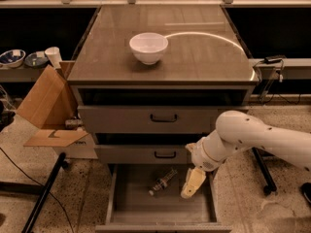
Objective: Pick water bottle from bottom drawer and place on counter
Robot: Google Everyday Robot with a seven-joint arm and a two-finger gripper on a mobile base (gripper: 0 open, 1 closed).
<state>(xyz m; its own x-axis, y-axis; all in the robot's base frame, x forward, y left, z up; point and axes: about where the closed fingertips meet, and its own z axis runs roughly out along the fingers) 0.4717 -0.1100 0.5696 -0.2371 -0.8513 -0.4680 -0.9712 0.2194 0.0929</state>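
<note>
The water bottle (163,181) lies on its side, slanted, near the back middle of the open bottom drawer (131,210), whose inside is plain grey. My gripper (192,183) hangs from the white arm over the drawer's right part, a short way right of the bottle and not touching it. The counter (204,52) is the glossy grey-brown top of the cabinet, above the two upper drawers with black handles.
A white bowl (148,47) stands on the counter left of its middle. An open cardboard box (46,108) leans against the cabinet's left side. A black stand leg (43,193) crosses the floor at left. Small bowls and a cup (52,56) sit on a low shelf at far left.
</note>
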